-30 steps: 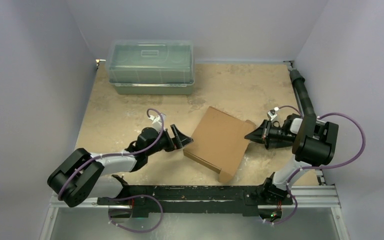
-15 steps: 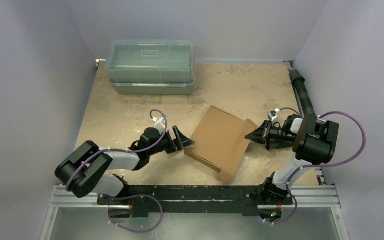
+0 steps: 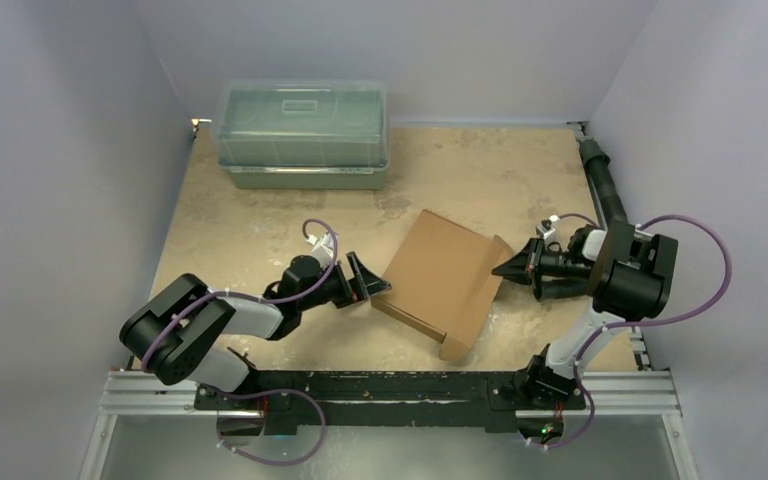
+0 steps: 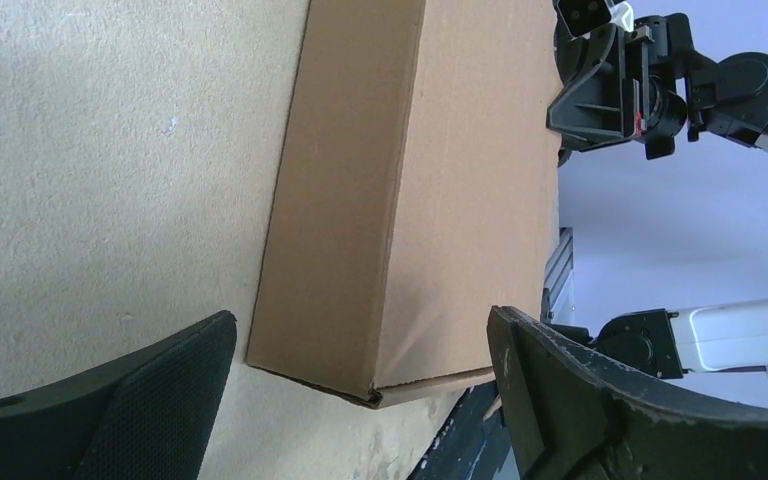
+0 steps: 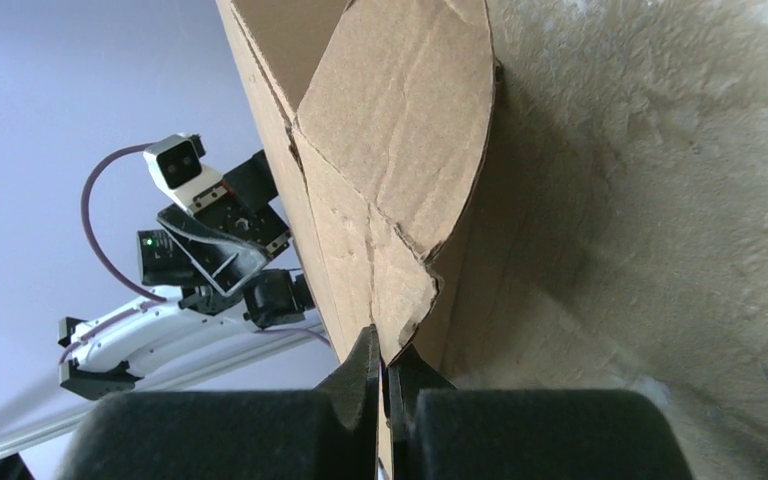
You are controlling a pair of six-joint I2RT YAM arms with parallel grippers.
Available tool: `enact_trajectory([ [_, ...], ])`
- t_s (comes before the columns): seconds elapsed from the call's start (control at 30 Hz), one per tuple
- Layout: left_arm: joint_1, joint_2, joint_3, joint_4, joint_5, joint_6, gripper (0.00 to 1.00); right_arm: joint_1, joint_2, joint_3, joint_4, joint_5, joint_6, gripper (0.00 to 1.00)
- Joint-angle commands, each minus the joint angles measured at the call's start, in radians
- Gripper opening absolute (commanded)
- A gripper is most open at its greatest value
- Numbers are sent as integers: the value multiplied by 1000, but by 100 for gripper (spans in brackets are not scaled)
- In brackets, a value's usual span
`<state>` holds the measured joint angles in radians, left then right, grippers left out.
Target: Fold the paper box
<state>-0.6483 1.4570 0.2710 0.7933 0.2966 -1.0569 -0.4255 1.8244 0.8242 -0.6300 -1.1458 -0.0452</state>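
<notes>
The brown cardboard paper box [image 3: 440,280] lies only partly closed in the middle of the table, turned at an angle. My left gripper [image 3: 368,278] is open right at its left side. In the left wrist view the box's near corner [image 4: 375,390] shows in the wide gap of the left gripper [image 4: 360,335], touching neither finger. My right gripper [image 3: 505,268] is shut at the box's right edge. In the right wrist view the right gripper [image 5: 382,355] meets the torn corner of a rounded flap [image 5: 400,130], with the flap's edge pinched between its tips.
A clear greenish plastic lidded bin [image 3: 302,135] stands at the back left. Walls close the table in on the left, back and right. The black base rail [image 3: 410,385] runs along the near edge, just below the box's front corner.
My left arm has swung its elbow to the right and brought the open gripper slightly closer to the box. The box and the right gripper have barely shifted.
</notes>
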Motion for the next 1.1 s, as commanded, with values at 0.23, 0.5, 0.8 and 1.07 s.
enact_trajectory([
  [0.23, 5, 33, 39, 99, 27, -7, 96, 21, 41, 97, 65, 226, -45, 0],
  [0.5, 3, 82, 47, 157, 48, -20, 96, 28, 60, 117, 90, 238, -24, 0],
  [0.8, 3, 98, 58, 158, 51, -24, 96, 26, 52, 116, 103, 249, -8, 0],
  [1.07, 3, 95, 65, 136, 50, -12, 96, 26, 56, 125, 71, 222, -51, 0],
])
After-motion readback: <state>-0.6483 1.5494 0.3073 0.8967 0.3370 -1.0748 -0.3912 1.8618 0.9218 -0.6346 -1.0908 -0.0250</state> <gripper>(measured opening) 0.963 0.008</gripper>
